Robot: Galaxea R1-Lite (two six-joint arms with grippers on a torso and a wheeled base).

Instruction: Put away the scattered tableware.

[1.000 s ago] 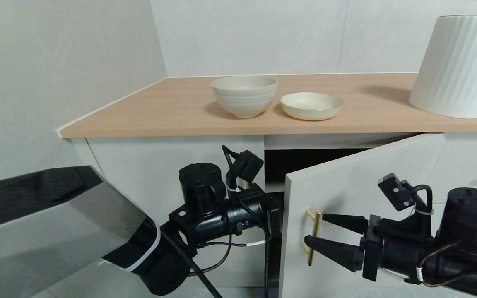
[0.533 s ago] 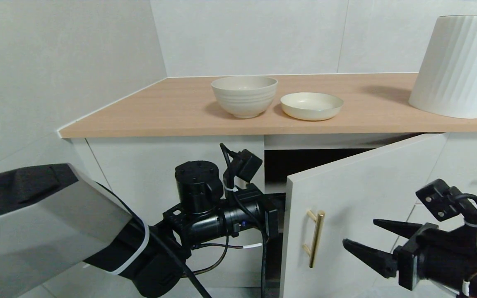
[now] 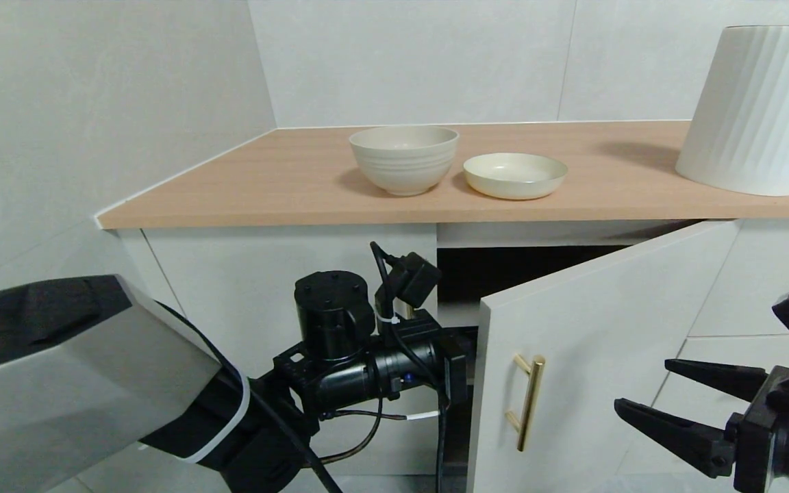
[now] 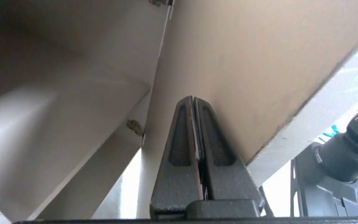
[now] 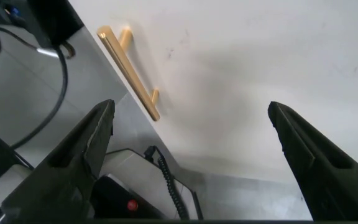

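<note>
A cream ribbed bowl [image 3: 404,157] and a shallow cream dish [image 3: 515,174] stand side by side on the wooden counter [image 3: 264,185]. Below them a white cabinet door [image 3: 593,329] with a gold handle [image 3: 530,400] hangs partly open. My left gripper [image 4: 193,99] is shut with nothing in it, its tips against the door's inner face [image 4: 260,62]. In the head view the door edge hides those tips. My right gripper [image 3: 641,383] is open and empty, to the right of the handle [image 5: 129,68] and apart from it, facing the door front [image 5: 241,56].
A tall white ribbed container [image 3: 757,109] stands at the counter's right end. The cabinet's dark opening [image 3: 497,263] shows behind the door. Tiled walls close off the left and back. A fixed cabinet panel [image 3: 264,274] sits left of the opening.
My right gripper has drawn back to the right, away from the gold handle, staying open. The door has swung slightly wider. The left arm has shifted only a little.
</note>
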